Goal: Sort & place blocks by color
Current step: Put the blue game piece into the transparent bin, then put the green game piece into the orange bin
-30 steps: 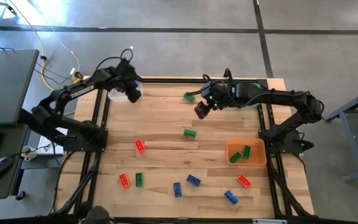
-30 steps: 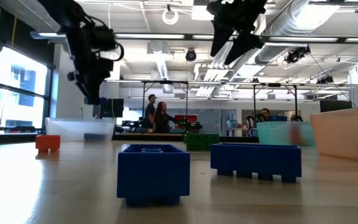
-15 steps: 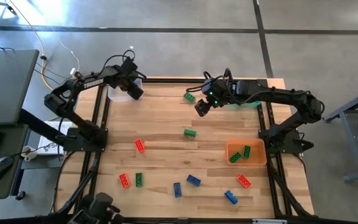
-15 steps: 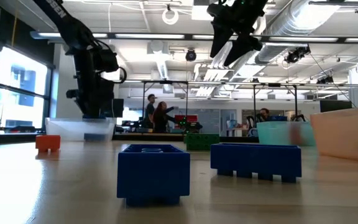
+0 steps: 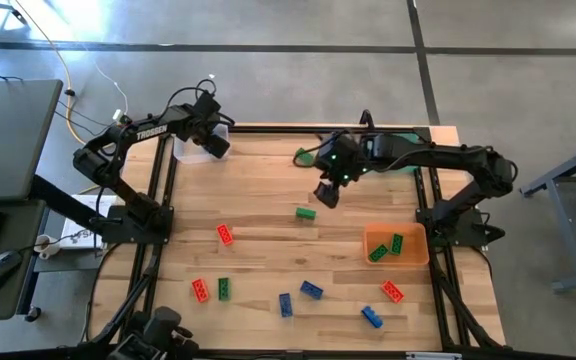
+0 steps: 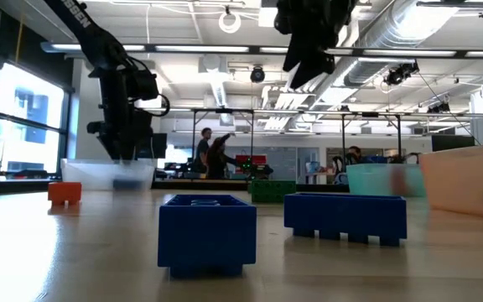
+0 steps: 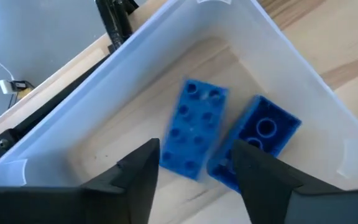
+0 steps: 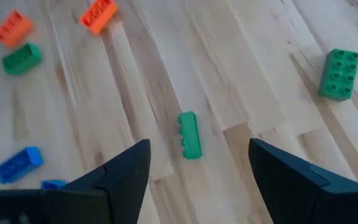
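Observation:
My left gripper (image 5: 213, 146) (image 7: 194, 150) hangs open over the clear bin (image 5: 190, 150) at the table's far left corner. Two blue blocks (image 7: 193, 128) (image 7: 258, 134) lie on the bin's floor below its fingers. My right gripper (image 5: 326, 192) (image 8: 199, 147) is open above the table's middle, just beyond a green block (image 5: 305, 212) (image 8: 189, 134) lying on its side. Another green block (image 5: 303, 155) (image 8: 339, 73) lies farther back. Red (image 5: 225, 234), green (image 5: 224, 289) and blue (image 5: 311, 290) blocks lie scattered on the near half.
An orange bin (image 5: 414, 256) holding green blocks stands at the right edge. A teal bin (image 5: 408, 138) sits at the far right, under my right arm. The table's black frame rails run along both sides. Bare wood shows in the middle of the table.
My left gripper has come down over the clear bin and opened wider. My right gripper has moved toward the table's near edge, closer to the green block in the middle. No block on the table has shifted.

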`<action>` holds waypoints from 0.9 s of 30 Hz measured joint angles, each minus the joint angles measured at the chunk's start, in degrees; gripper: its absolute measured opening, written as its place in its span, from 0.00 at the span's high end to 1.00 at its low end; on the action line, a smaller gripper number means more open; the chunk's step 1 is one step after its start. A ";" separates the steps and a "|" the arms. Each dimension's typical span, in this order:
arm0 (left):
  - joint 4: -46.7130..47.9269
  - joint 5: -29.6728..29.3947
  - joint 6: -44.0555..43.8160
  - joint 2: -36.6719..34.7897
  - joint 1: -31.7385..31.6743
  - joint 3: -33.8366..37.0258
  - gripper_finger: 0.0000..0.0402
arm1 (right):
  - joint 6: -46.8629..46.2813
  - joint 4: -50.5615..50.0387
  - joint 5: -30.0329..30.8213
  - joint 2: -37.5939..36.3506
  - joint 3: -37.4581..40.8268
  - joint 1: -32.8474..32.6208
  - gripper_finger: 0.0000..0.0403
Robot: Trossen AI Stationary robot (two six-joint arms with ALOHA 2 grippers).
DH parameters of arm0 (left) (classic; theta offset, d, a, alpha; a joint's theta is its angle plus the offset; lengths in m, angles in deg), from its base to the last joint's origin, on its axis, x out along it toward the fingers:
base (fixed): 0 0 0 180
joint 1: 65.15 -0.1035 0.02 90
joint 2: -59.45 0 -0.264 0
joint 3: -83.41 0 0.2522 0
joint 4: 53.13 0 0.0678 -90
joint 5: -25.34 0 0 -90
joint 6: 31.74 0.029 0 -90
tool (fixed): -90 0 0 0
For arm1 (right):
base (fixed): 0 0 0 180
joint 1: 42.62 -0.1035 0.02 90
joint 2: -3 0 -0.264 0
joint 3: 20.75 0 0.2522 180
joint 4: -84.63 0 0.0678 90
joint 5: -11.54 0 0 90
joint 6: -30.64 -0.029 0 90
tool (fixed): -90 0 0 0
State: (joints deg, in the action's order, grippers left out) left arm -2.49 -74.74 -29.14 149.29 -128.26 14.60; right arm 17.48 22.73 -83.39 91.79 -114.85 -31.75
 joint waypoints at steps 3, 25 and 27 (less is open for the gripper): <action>0.59 0.21 -0.51 0.00 0.02 -0.28 0.47 | 1.66 -0.01 0.35 2.31 0.00 -1.00 0.36; 19.09 8.89 4.06 -5.18 1.38 -13.20 0.40 | 4.65 3.28 0.71 17.51 0.00 -2.40 0.36; 20.76 8.86 4.05 -7.11 1.86 -13.20 0.40 | 4.65 3.72 0.50 18.53 0.00 -2.75 0.36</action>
State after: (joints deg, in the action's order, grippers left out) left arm 18.27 -65.88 -25.09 142.18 -126.40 1.40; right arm 22.13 26.44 -82.89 110.32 -114.85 -34.51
